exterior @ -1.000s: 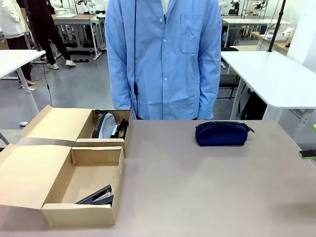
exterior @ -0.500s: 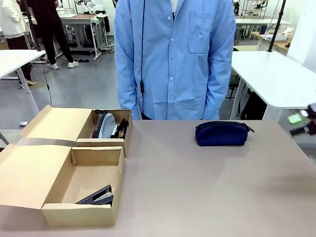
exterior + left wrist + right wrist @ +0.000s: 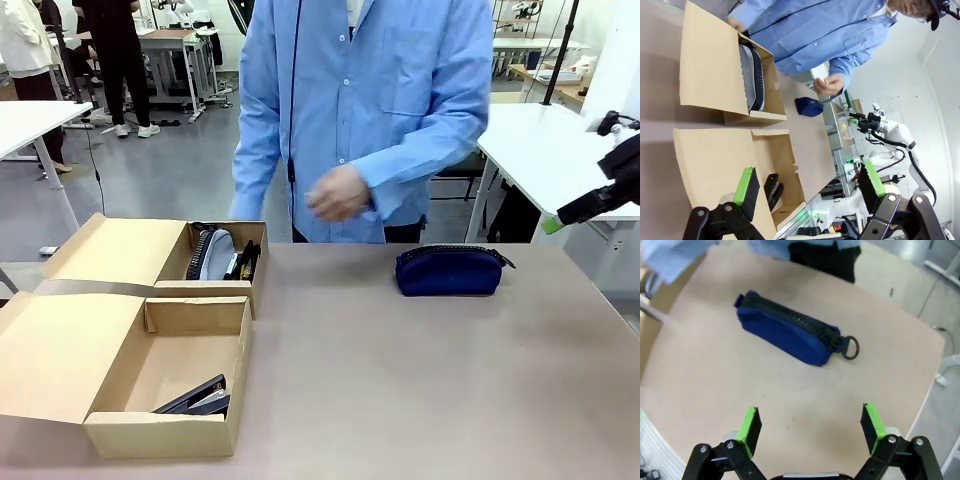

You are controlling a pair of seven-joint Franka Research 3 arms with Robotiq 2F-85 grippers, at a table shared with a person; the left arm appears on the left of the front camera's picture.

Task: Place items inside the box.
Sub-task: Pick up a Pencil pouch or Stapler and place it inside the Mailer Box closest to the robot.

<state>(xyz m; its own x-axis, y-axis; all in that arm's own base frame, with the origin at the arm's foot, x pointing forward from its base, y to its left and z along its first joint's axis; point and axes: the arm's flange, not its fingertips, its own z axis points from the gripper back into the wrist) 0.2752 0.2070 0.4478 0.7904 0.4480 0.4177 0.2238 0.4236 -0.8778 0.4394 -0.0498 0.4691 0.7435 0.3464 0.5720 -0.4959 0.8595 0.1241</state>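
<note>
Front view: we get the box (image 3: 60,330) cut off by the left edge. The stapler (image 3: 195,397) lies behind the box's near wall, so we see just its top. In the far compartment the pencil case (image 3: 213,252) and the slim dark things (image 3: 243,262) beside it are half hidden by the wall; we can't sort pen from knife. The person's hand (image 3: 340,192) is blurred, and we can't tell if it holds anything. The right gripper (image 3: 553,224) is clipped by the right edge and smeared, jaws unreadable there. Left wrist view: the pouch (image 3: 808,107) is too small for detail. Right wrist view: a blurred sleeve (image 3: 675,257) is cut by the top edge.
</note>
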